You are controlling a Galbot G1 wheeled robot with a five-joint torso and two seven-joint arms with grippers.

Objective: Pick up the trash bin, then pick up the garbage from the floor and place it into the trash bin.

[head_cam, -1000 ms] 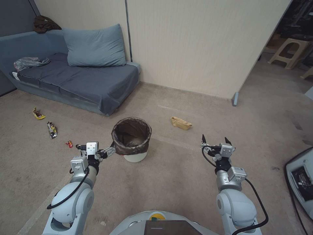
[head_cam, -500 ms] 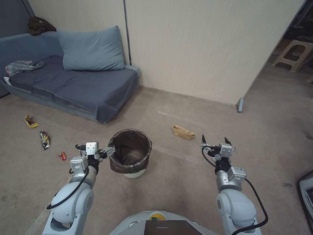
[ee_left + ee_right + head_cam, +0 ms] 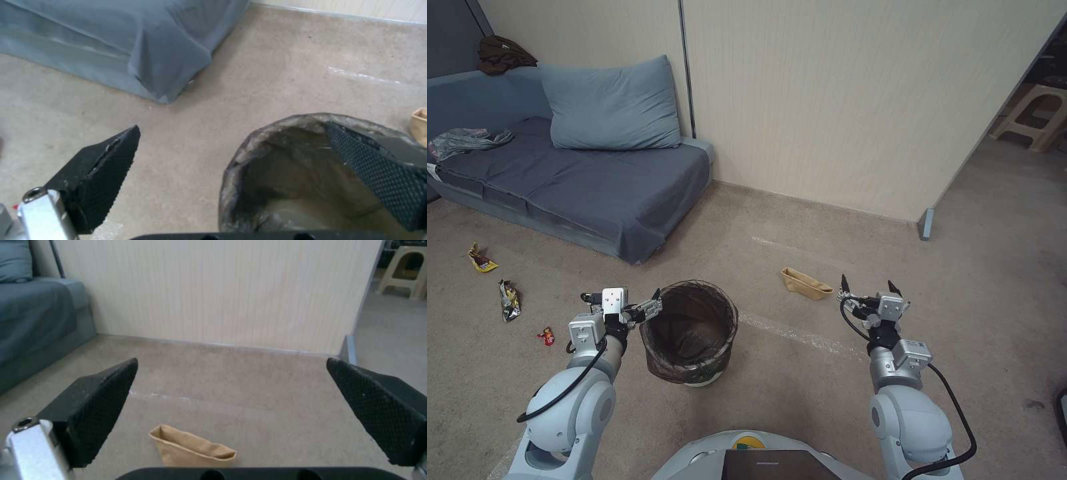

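Note:
The trash bin [image 3: 690,333], a white pail lined with a dark brown bag, stands on the carpet in front of me. My left gripper [image 3: 650,308] is open at the bin's left rim [image 3: 231,173]. One finger [image 3: 378,173] hangs over the bin's mouth and the other [image 3: 102,173] stays outside it. My right gripper [image 3: 867,287] is open and empty, just right of a tan paper bag [image 3: 806,283] on the floor [image 3: 191,446]. More garbage lies at the left: a yellow wrapper [image 3: 482,259], a silver-yellow wrapper [image 3: 509,300] and a small red scrap [image 3: 547,336].
A blue sofa [image 3: 594,180] with a pillow [image 3: 610,107] and crinkled plastic [image 3: 464,140] stands at the back left. A beige wall runs behind, its partition end [image 3: 925,223] at the right. A plastic stool [image 3: 1037,110] stands beyond. Open carpet lies to the right.
The whole view has shifted as I moved forward: bin, paper bag and wrappers now sit lower and nearer. The bin's left rim has come between my left fingers. Both grippers stay open.

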